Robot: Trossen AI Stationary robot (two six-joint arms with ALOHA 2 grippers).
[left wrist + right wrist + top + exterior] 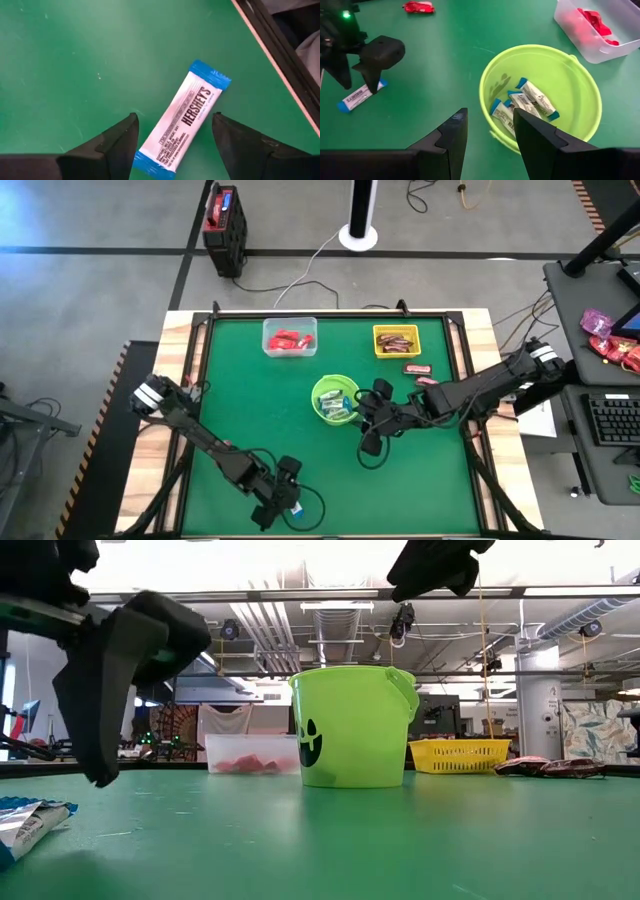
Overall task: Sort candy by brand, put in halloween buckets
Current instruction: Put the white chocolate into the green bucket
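Note:
A blue-and-white bar (182, 120) lies flat on the green table near its near edge. My left gripper (174, 120) is open over it, one finger on each side, touching nothing; it also shows in the high view (290, 502). The lime-green bowl (335, 398) stands mid-table and holds three blue-and-white bars (522, 102). My right gripper (490, 114) is open and empty just right of the bowl's rim. The clear box (290, 337) holds red bars. The yellow basket (397, 340) holds dark brown bars.
Two dark brown bars lie loose on the table between the yellow basket and my right arm. The table's raised dark rim (280, 55) runs close to the blue-and-white bar. Bare green table (250, 410) lies left of the bowl.

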